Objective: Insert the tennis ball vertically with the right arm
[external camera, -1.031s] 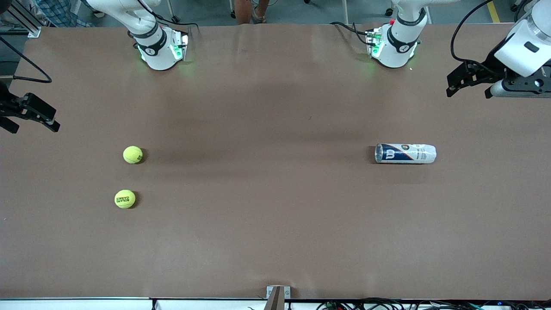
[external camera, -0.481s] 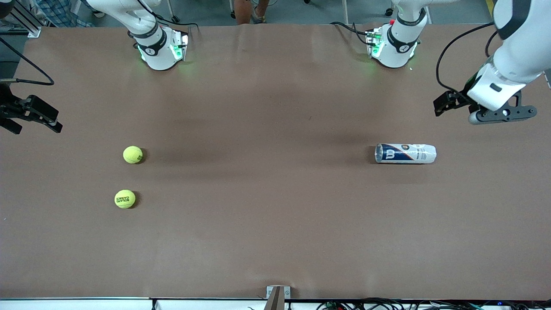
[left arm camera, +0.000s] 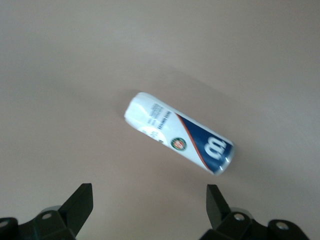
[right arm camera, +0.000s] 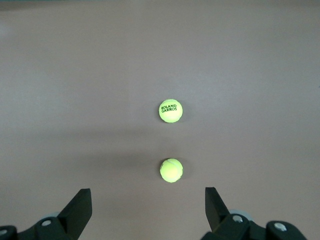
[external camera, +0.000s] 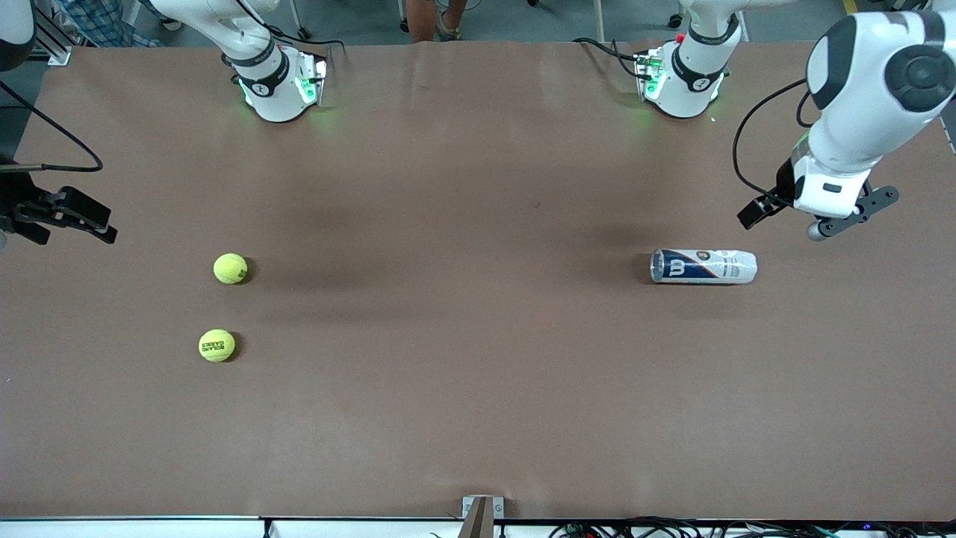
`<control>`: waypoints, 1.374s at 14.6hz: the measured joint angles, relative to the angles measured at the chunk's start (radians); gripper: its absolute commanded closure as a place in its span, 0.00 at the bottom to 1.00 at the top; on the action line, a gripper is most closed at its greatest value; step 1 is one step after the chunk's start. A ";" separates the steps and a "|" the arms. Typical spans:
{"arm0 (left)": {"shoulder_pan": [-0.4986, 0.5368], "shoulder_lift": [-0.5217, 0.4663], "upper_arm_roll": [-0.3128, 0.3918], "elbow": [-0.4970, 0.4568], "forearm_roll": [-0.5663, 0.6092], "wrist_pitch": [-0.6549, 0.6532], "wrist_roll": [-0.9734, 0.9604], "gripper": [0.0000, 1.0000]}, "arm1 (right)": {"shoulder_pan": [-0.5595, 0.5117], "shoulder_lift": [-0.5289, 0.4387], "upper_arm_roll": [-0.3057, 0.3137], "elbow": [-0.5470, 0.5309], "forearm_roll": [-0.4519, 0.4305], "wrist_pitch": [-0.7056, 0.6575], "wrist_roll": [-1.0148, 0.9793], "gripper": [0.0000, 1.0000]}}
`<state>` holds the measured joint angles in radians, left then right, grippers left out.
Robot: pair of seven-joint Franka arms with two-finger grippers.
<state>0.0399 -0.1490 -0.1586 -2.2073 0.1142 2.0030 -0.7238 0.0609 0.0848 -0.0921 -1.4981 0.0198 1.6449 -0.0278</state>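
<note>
Brown paper-covered table (external camera: 478, 388): two yellow-green felt tennis balls (external camera: 230, 268) (external camera: 216, 345) toward the right arm's end, nothing blocking them.
White-and-blue cylindrical ball can (external camera: 703, 266) lies sideways; contents unseen. Left gripper (left arm camera: 149, 207) over it, right gripper (right arm camera: 148, 210) near the balls, both spread wide, empty.

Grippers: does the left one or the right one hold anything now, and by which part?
Nothing is held. The left gripper is open over the table near the lying can. The right gripper is open too, above the two tennis balls.
</note>
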 measured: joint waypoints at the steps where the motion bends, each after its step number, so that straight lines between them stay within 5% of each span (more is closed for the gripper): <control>1: 0.000 0.022 -0.012 -0.010 0.037 0.020 -0.109 0.00 | -0.003 0.006 0.000 0.000 0.000 0.000 0.002 0.00; 10: -0.002 0.366 -0.073 -0.015 0.465 0.199 -0.992 0.00 | -0.038 0.105 -0.002 0.000 0.000 0.002 0.004 0.00; 20: -0.005 0.488 -0.118 0.012 0.615 0.212 -1.380 0.00 | -0.037 0.260 0.007 0.002 0.000 0.132 0.003 0.00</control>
<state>0.0350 0.3388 -0.2767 -2.1956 0.7292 2.2155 -2.1039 0.0239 0.3448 -0.0847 -1.4964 0.0201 1.7769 -0.0247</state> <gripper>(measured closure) 0.000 0.000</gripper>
